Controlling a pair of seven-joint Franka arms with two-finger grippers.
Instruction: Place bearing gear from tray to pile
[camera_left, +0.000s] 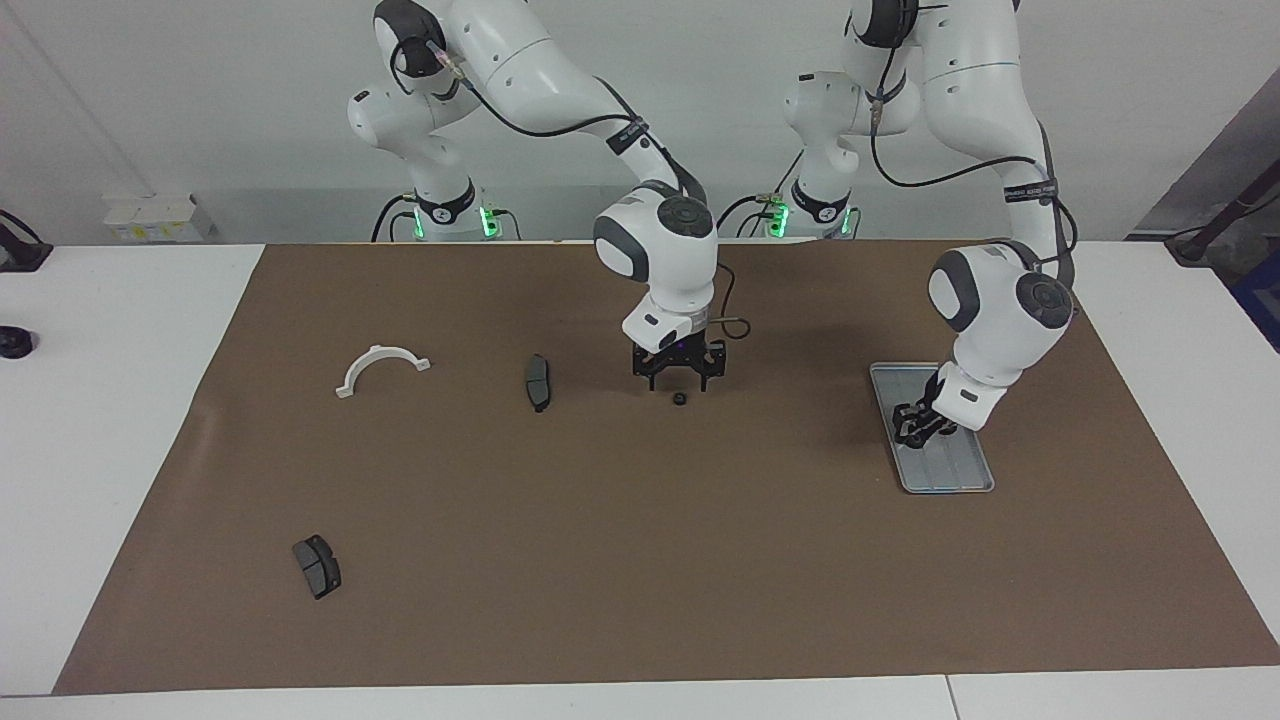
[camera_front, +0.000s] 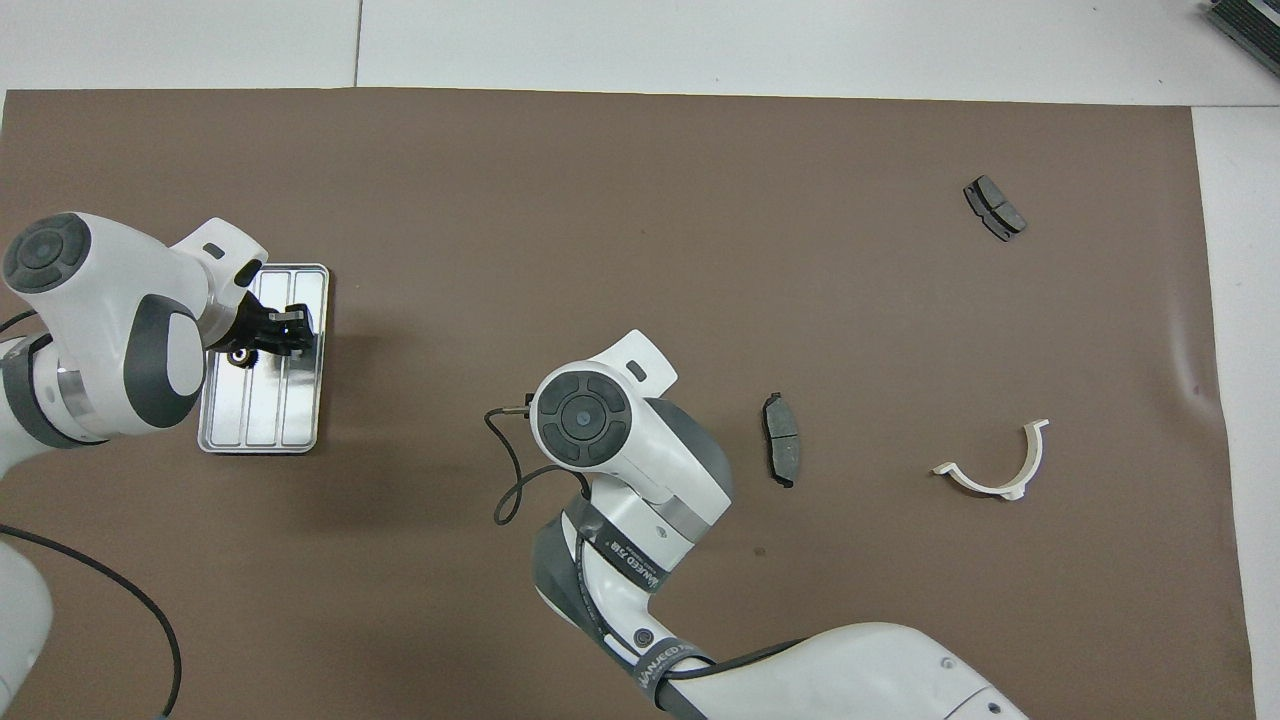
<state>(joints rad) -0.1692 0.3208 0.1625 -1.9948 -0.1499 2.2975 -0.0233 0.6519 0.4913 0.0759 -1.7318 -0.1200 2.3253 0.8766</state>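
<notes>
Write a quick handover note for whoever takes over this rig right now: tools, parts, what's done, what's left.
The right tool is open, low over the middle of the mat, just above a small black gear lying there.
The left tool is down at the tray; a small dark ring beside it is likely another gear.
Pile, toward the right arm's end: white bracket and two brake pads.
Done: one gear is off the tray, lying on the mat near one pad.
Left: probably the ring in the tray.
</notes>
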